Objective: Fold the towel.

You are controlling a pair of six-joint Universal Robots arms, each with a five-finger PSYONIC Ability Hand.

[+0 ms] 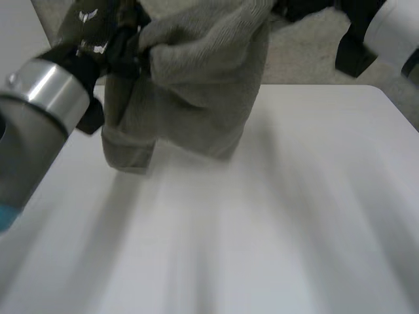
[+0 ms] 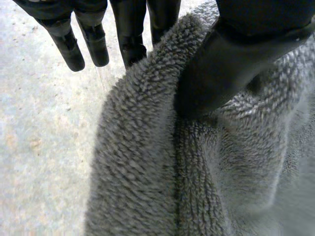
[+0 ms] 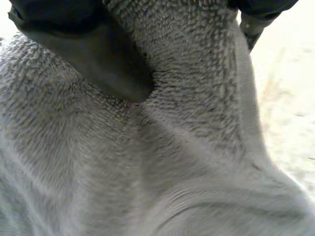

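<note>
Towel (image 1: 196, 78) hangs bunched above the table's (image 1: 275, 235) far edge, its top pinched by left hand (image 2: 221, 69) and right hand (image 3: 98, 59). Soft, limp and probably light, it sags freely, so its corners look the surest hold.

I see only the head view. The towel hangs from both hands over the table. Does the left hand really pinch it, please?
Observer: Yes. In the left wrist view the left hand presses its thumb on the towel, close to the towel's edge.
Operator: Are all its fingers on the cloth?
Observer: No. Some fingers reach out straight past the edge, and they are free of the cloth.
Operator: And the right hand, is its grip the same?
Observer: In the right wrist view the right hand lays its thumb on one face of the towel, and a finger shows behind the hemmed edge, so it pinches too.
</note>
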